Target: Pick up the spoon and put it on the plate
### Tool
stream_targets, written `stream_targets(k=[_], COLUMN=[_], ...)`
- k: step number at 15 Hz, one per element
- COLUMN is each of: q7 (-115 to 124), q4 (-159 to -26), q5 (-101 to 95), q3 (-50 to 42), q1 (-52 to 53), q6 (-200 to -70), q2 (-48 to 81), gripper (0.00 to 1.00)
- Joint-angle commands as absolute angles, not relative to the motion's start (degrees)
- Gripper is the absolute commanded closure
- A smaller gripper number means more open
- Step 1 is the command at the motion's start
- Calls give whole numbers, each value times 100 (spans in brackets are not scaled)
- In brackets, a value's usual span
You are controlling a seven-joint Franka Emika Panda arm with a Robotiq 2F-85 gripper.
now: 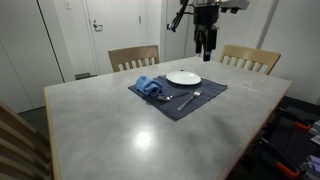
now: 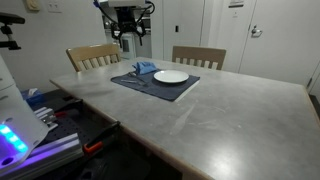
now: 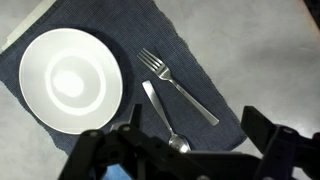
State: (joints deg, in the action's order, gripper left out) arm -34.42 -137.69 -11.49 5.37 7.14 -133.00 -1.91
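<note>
Spoon (image 3: 158, 108) — likely light, stiff, slippery metal, flat on placemat (image 3: 160, 35) beside fork (image 3: 180, 88); pinch across mid-handle; end effector (image 1: 205, 46) wide open, empty.

We had both exterior views off different desk (image 1: 120, 135) corners, mid-range, tilted down, sharing placemat (image 1: 190, 108) and plate (image 1: 183, 78); wrist view looked straight down, close, at that plate (image 3: 70, 80).

The hand (image 1: 205, 48) hangs raised, pointing straight down, its fingers (image 3: 265, 135) spread and empty.
</note>
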Motion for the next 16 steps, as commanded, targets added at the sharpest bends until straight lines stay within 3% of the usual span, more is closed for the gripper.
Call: stream_targets(k=[1, 16], q7=[-3569, -4223], q4=[-13677, -13131], q5=[-1152, -1731], q3=[541, 623], q1=[683, 635], q6=[-13357, -14332], q2=[-40, 1101], gripper=[0, 0])
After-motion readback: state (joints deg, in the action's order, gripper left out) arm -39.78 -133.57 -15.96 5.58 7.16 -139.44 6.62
